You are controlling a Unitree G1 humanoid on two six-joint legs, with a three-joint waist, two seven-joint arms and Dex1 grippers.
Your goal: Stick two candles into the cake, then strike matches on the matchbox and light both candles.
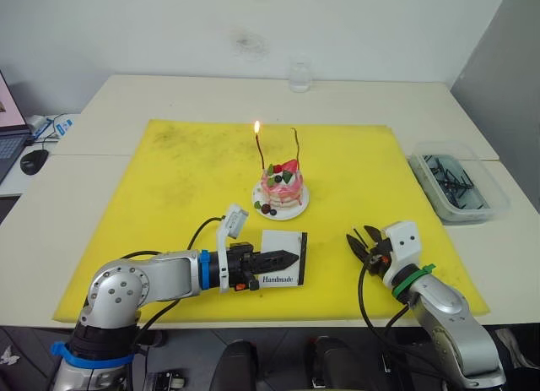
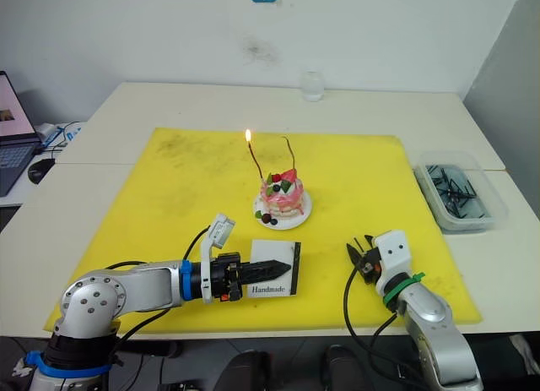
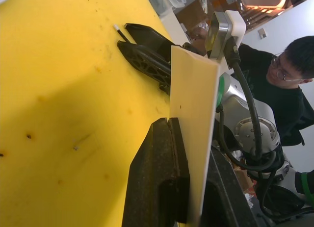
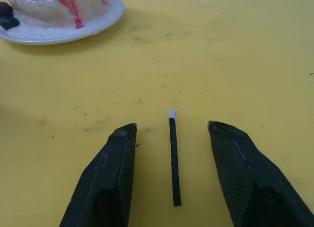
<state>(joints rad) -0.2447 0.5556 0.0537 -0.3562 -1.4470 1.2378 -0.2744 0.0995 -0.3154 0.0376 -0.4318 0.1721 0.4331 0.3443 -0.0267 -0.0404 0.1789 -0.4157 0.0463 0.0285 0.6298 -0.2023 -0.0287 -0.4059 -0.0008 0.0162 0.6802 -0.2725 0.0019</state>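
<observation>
The pink cake [image 1: 281, 188] on its white plate [image 1: 299, 207] stands mid-mat with two thin candles stuck in it. The left candle [image 1: 261, 153] burns with a small flame; the right candle [image 1: 298, 148] is unlit. My left gripper [image 1: 280, 258] is shut on the white matchbox [image 1: 284, 264], held flat just above the mat in front of the cake. My right gripper [image 4: 171, 126] is open and low over the mat to the right of the box. A dark match [image 4: 173, 163] with a pale tip lies on the mat between its fingers, touching neither.
The yellow mat [image 1: 169, 180] covers the table's middle. A clear bin [image 1: 460, 187] of dark sticks sits off its right edge, a glass [image 1: 299, 76] at the back, a laptop and mouse [image 1: 34, 161] at far left. A person [image 3: 289, 75] is on the near side of the table.
</observation>
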